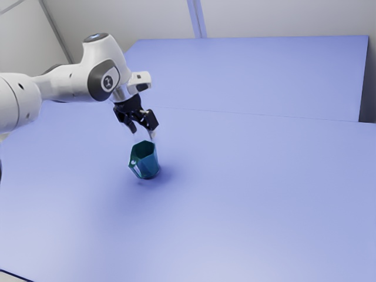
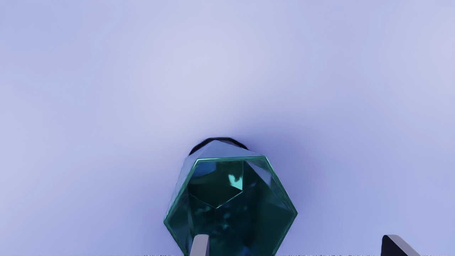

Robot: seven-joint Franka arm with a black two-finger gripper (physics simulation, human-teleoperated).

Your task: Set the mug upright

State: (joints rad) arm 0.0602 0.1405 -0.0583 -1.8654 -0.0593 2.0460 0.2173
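Lavender-blue table (image 1: 264, 200): it spans the scene before you, with a thin seam crossing its far part and a pale wall (image 1: 282, 17) beyond its far edge. White Franka arm (image 1: 67, 83): it enters from the exterior view's left and slopes down over the table. Black two-finger gripper (image 1: 144, 133): you have it just above the mug, its fingers apart and clamped on nothing. Teal hexagonal mug (image 1: 153, 163): it stands on the table beneath the gripper, left of the middle in the exterior view, base down and mouth up; you cannot tell from these views whether it leans slightly. In the wrist view, one fingertip (image 2: 200, 245) overlaps the mug's mouth, while the other lies outside the rim, well apart from it; whether the first reaches into the mug, you cannot tell. Mug handle (image 1: 135, 169): it points toward the exterior view's left and near side.
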